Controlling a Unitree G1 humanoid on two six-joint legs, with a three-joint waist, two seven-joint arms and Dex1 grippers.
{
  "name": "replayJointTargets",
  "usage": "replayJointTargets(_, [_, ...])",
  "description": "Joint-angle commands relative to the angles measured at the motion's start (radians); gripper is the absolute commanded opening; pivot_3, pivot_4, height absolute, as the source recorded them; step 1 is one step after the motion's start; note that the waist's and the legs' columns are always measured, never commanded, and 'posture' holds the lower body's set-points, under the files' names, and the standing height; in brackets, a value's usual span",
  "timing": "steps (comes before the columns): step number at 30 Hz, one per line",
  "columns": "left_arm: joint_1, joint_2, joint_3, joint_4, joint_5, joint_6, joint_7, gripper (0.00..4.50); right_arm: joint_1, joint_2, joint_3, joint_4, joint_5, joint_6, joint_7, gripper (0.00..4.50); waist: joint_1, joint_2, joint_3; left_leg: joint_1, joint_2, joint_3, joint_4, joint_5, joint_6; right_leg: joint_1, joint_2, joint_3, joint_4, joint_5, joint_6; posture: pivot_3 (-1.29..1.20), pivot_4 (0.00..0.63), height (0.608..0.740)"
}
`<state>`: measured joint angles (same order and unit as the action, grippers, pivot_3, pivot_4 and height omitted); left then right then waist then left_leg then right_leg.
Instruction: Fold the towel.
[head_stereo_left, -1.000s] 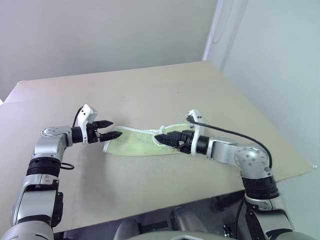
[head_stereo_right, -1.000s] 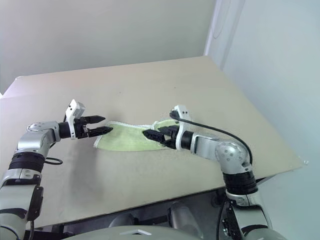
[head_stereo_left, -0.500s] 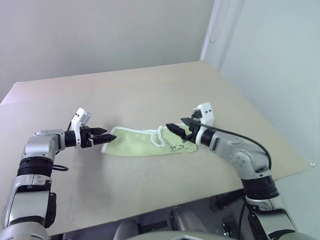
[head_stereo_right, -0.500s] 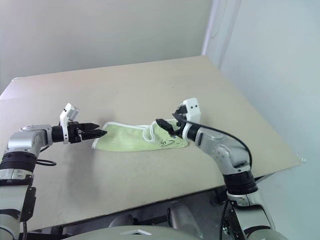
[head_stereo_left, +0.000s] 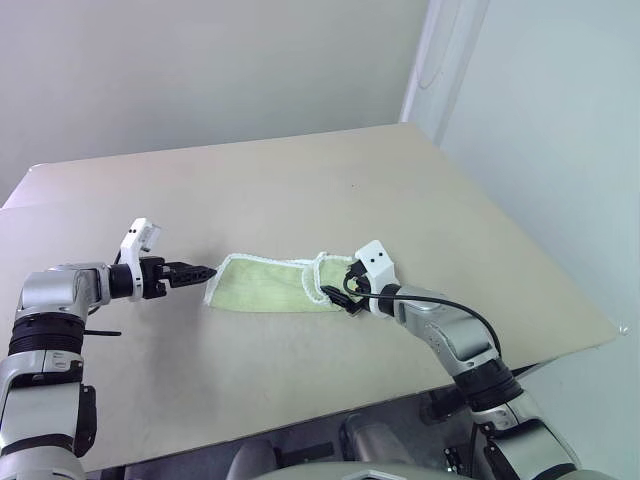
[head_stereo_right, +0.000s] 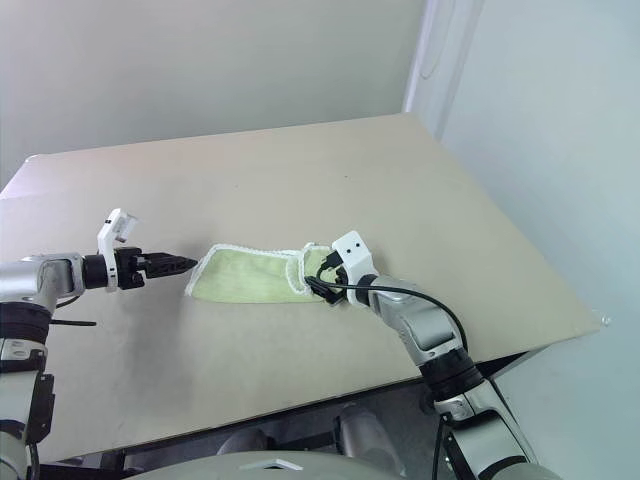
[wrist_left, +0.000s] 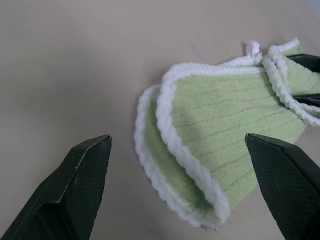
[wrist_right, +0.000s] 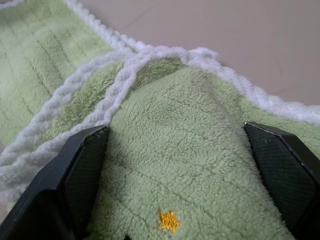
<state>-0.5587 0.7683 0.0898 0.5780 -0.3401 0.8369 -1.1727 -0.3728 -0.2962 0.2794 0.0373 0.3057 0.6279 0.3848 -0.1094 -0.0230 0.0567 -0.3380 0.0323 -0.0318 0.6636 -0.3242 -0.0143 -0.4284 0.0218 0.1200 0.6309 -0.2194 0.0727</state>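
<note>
The light-green towel (head_stereo_left: 262, 287) lies on the table as a narrow folded strip with white edging. Its doubled left end (wrist_left: 200, 150) shows in the left wrist view. My left gripper (head_stereo_left: 205, 271) hovers open just left of that end, a small gap away, pointing at it. My right gripper (head_stereo_left: 340, 293) sits low at the towel's right end, open. In the right wrist view its fingers (wrist_right: 82, 170) stand wide on either side of a raised fold of the towel (wrist_right: 190, 165), which bears a small yellow mark (wrist_right: 170, 220).
The tan table (head_stereo_left: 350, 190) stretches well beyond the towel toward the far wall. Its right edge (head_stereo_left: 560, 270) runs close to a pale wall and its near edge (head_stereo_left: 300, 425) lies just below the arms.
My left gripper has drawn back to the left, off the towel's end, and rolled. My right gripper has rolled and sunk onto the towel's right end. The towel is still a folded strip.
</note>
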Motion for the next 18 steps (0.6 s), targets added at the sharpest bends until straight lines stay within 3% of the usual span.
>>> replayJointTargets(1, [-0.011, -0.01, -0.015, -0.026, -0.006, 0.043, 0.024, 4.5, -0.03, 0.007, -0.065, -0.043, 0.007, 0.012, 0.009, 4.48, 0.001, 0.0, 0.0, 0.0, 0.0, 0.0, 0.0, 0.0, 0.0, 0.0, 0.0, 0.0, 0.0, 0.0, 0.0, 0.0, 0.0, 0.74])
replayJointTargets(11, [-0.093, -0.059, -0.032, 0.109, -0.038, 0.285, 0.064, 4.5, -0.055, 0.044, -0.192, -0.229, 0.099, 0.139, -0.005, 4.48, 0.004, 0.001, 0.0, 0.0, 0.0, -0.001, 0.0, 0.0, 0.0, 0.0, 0.0, -0.001, 0.0, 0.0, 0.0, 0.0, 0.0, 0.74])
replayJointTargets(18, [-0.107, -0.13, -0.035, 0.063, -0.102, 0.408, 0.051, 4.5, -0.062, 0.054, -0.213, -0.251, 0.107, 0.166, -0.011, 4.48, 0.014, 0.001, 0.0, -0.001, -0.001, -0.001, 0.0, 0.0, 0.0, 0.0, -0.001, -0.001, -0.001, 0.0, 0.0, 0.0, 0.0, 0.74])
